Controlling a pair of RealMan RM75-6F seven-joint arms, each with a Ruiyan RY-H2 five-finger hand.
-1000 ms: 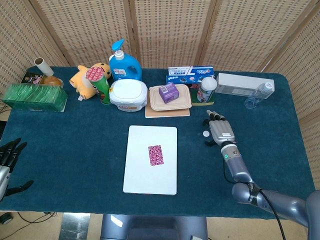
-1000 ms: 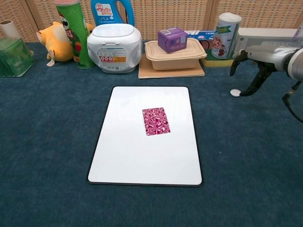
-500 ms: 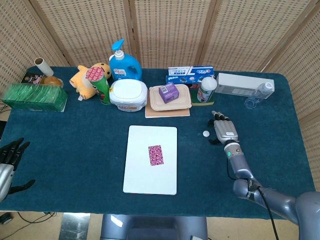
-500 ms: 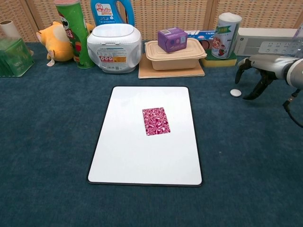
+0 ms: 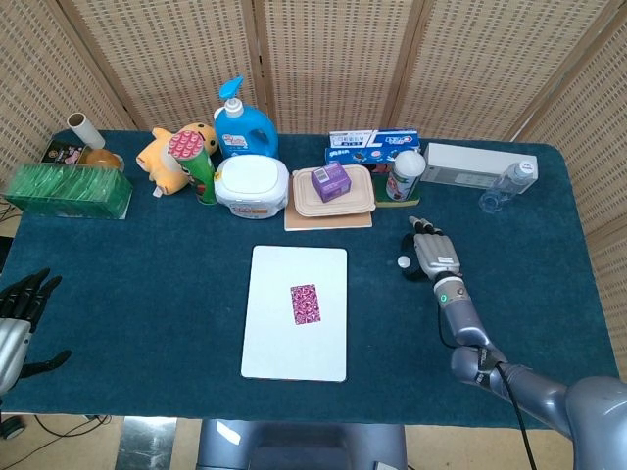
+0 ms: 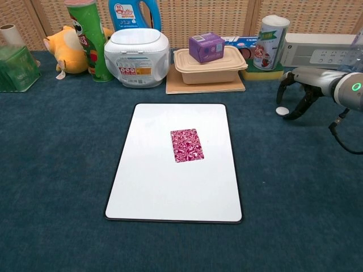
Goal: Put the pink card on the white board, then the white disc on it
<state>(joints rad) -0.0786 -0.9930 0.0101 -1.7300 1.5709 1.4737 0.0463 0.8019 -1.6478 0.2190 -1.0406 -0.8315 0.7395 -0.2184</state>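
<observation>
1. Pink card [image 6: 186,145] lying flat just above the middle of the white board [image 6: 147,187], in the centre of the chest view; same pair at centre of the head view, card [image 5: 305,304] on board [image 5: 274,343].
2. White disc [image 6: 282,111] on the blue tablecloth [image 6: 57,158], right of the board and well apart from it, in the upper right of the chest view; seen in the head view as a small white dot [image 5: 403,261].
3. Right hand [image 6: 299,94] arched just to the right of the disc, fingers [image 6: 281,90] apart and curved downward with the disc at their tips, nothing held; contact with the disc cannot be told.
4. Same right hand [image 5: 431,255] right of centre in the head view, palm down, just beside the disc.
5. Left hand [image 5: 18,308] at the far left edge of the head view, raised above the table, fingers spread, holding nothing.
6. Along the top of the chest view: green can [image 6: 88,39], white tub [image 6: 136,56], beige lunch box [image 6: 210,65] with a purple box [image 6: 206,46] on top.
</observation>
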